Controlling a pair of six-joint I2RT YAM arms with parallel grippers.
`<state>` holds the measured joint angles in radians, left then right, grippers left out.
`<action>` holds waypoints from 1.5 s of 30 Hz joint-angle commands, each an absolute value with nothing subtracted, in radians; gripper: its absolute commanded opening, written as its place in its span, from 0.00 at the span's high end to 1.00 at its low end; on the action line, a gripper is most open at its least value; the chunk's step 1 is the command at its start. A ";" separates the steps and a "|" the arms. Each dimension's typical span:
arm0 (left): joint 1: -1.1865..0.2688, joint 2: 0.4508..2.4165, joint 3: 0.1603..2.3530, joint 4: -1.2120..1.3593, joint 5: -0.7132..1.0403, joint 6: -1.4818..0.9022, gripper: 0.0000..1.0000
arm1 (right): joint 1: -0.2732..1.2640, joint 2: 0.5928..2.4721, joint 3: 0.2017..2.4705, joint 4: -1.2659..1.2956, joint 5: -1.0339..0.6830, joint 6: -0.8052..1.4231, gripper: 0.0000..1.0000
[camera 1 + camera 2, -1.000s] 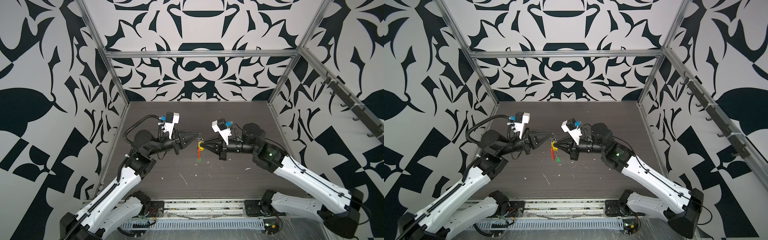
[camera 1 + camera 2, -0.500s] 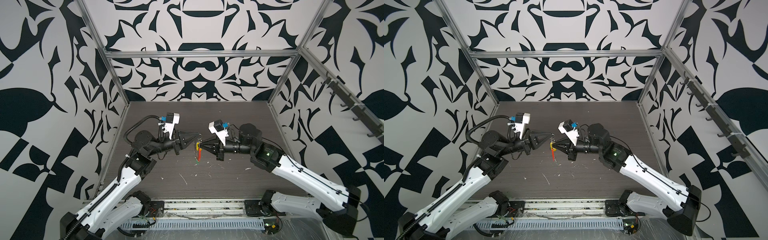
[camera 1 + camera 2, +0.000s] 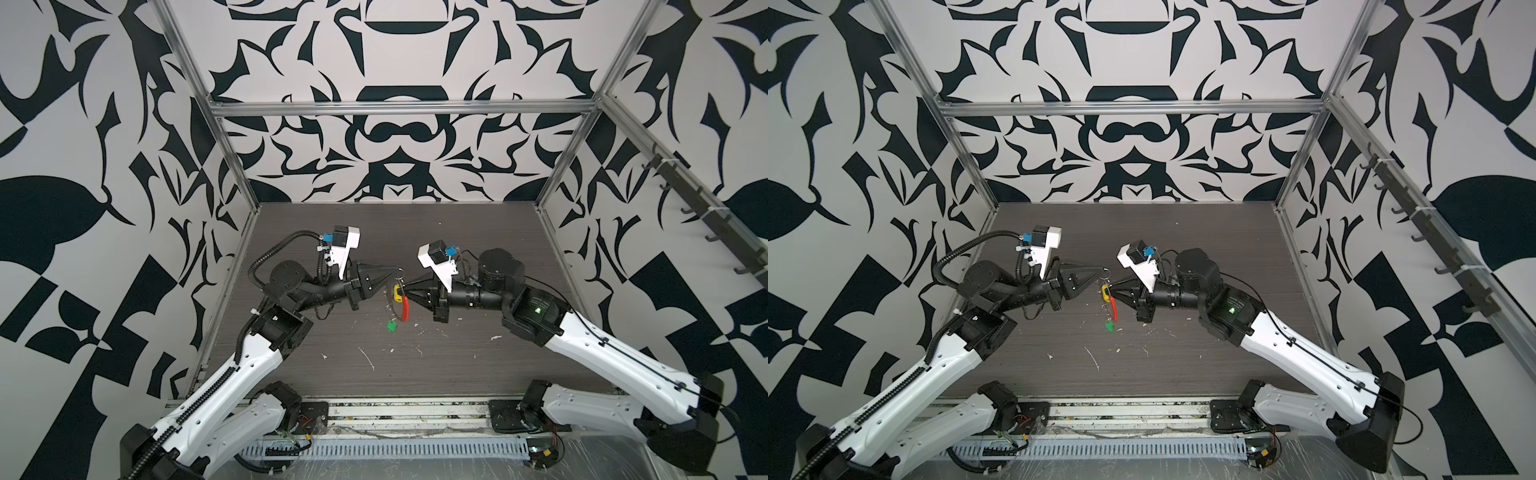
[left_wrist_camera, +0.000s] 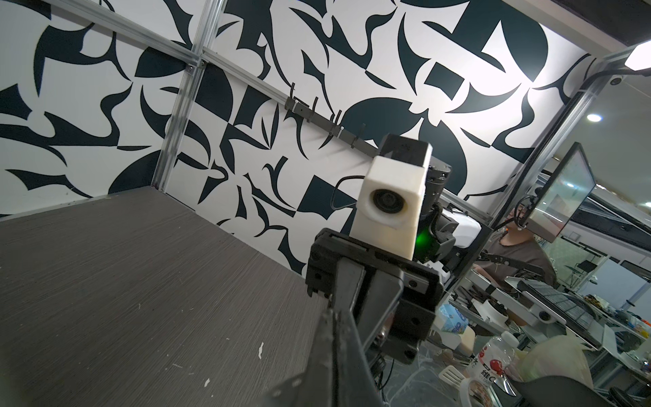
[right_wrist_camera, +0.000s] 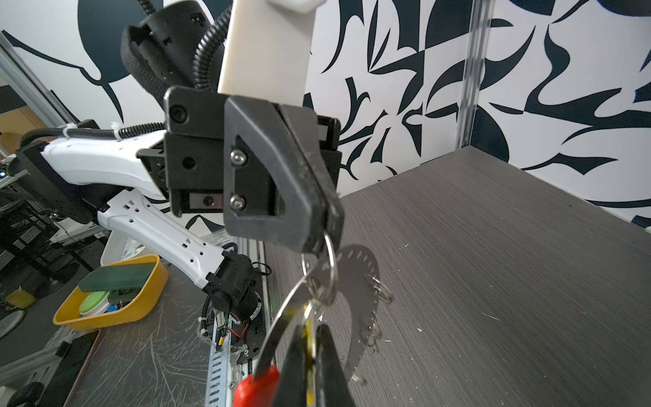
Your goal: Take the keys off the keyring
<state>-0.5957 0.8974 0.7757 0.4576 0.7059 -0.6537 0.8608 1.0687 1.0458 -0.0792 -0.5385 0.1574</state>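
Left arm (image 3: pixel 249 365): white shell, black joints, ribbed black cable (image 3: pixel 266 259). Right arm (image 3: pixel 615 357): same, green light (image 3: pixel 538 310). Wrist cameras (image 3: pixel 345 245): white housings, blue plugs (image 3: pixel 327 237). Left gripper (image 5: pixel 322 243): black wedge fingers (image 5: pixel 281 169), two silver screws (image 5: pixel 238 156).

Lab: patterned enclosure (image 3: pixel 399 137), monitor (image 4: pixel 563 193) behind

The walls (image 3: pixel 395 62) carry a bold black-and-white swirl pattern. The table (image 3: pixel 457 365) is dark grey with a fine streaky grain, dotted with white flecks (image 3: pixel 368 357). The left arm (image 3: pixel 249 365) and right arm (image 3: pixel 602 353) are white with black joints. The left gripper (image 3: pixel 397 271) and right gripper (image 3: pixel 407 288) are black. The keyring (image 3: pixel 405 309) is shiny silver with a red sleeve. With it are a green key (image 3: pixel 391 326) and a yellow key (image 3: pixel 397 289). The tray (image 5: pixel 105 319) is yellow.
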 commanded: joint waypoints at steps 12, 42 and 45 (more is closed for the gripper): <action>-0.594 0.851 0.755 0.463 0.730 -0.629 1.00 | 0.869 0.955 1.079 -0.061 -0.438 0.134 0.56; -0.594 0.850 0.755 0.451 0.732 -0.626 1.00 | 0.756 1.092 1.033 0.237 -0.751 0.417 0.77; -0.593 0.848 0.755 0.451 0.731 -0.624 1.00 | 0.756 1.092 1.023 0.240 -0.750 0.419 0.73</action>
<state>-0.5941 0.8600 0.7578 0.4232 0.7368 -0.6350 0.7551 1.1053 1.0275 0.1848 -0.7368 0.4149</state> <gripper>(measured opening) 0.046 0.265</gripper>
